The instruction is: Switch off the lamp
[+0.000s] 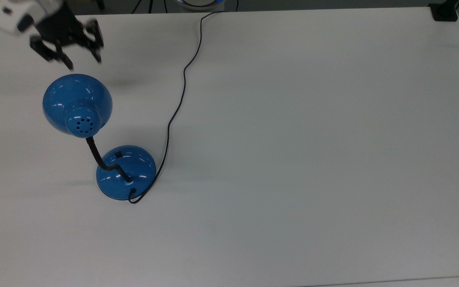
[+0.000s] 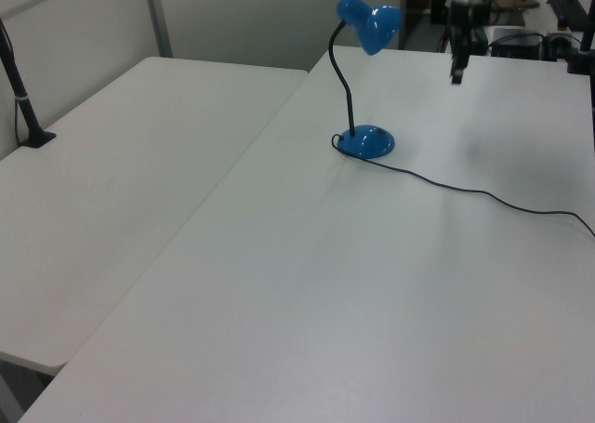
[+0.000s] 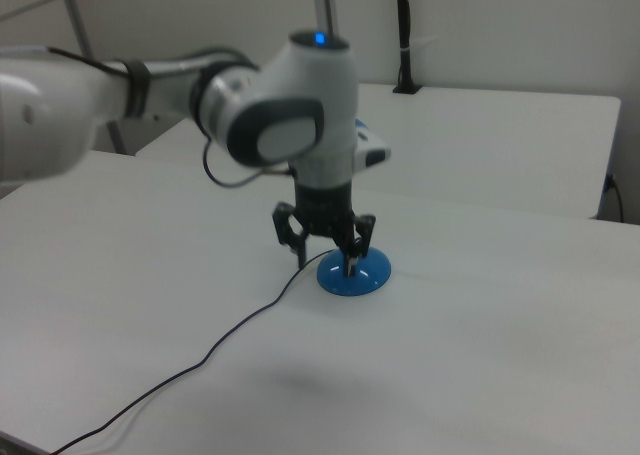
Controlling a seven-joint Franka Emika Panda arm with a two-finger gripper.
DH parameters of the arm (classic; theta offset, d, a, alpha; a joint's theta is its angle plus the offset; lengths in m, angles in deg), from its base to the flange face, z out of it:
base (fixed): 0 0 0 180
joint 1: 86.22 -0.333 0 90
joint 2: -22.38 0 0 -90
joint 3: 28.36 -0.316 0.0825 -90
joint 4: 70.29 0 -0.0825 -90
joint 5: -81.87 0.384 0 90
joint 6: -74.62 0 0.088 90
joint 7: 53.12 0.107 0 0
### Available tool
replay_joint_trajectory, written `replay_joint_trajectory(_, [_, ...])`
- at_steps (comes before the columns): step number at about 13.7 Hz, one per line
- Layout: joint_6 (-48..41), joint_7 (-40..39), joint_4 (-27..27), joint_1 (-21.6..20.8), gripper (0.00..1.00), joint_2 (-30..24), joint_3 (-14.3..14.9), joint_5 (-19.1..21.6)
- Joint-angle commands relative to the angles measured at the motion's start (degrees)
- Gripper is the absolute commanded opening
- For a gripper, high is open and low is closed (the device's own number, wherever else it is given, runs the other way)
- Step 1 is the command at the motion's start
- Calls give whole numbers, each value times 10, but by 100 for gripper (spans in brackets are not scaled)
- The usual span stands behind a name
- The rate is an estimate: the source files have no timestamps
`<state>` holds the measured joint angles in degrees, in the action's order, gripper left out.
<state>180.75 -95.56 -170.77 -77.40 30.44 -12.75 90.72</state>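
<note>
One lamp stands on the white counter, in the top view's left half. Its round base carries a small black switch on the side toward the shade. A bent black neck rises from the base to the shade, which overhangs the counter up and to the top view's left of the base. One thin cord leaves the base's lower edge and runs to the counter's far edge.

One gripper hangs in the top view's upper left corner, beyond the shade and well apart from the base. Its two fingers are spread, holding nothing. In the left view the gripper is raised to about shade height, on the left view's right of the lamp.

From the fingers, the switch lies down and to the top view's right, past the shade. No glow is visible under the shade, so the lamp is probably off already.

Count: one lamp, one cord, one switch, one arm.
</note>
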Motion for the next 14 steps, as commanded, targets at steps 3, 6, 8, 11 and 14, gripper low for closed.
replay_joint_trajectory(3, [-174,100,83,-54,100,-48,0,-90])
replay_joint_trajectory(6, [-167,288,84,-121,100,-86,-9,-92])
replay_joint_trajectory(8, [-141,331,81,-129,100,-88,-23,-89])
replay_joint_trajectory(11, [-94,340,73,-127,100,-83,-36,-86])
replay_joint_trajectory(14, [-83,340,71,-128,100,-83,-37,-87])
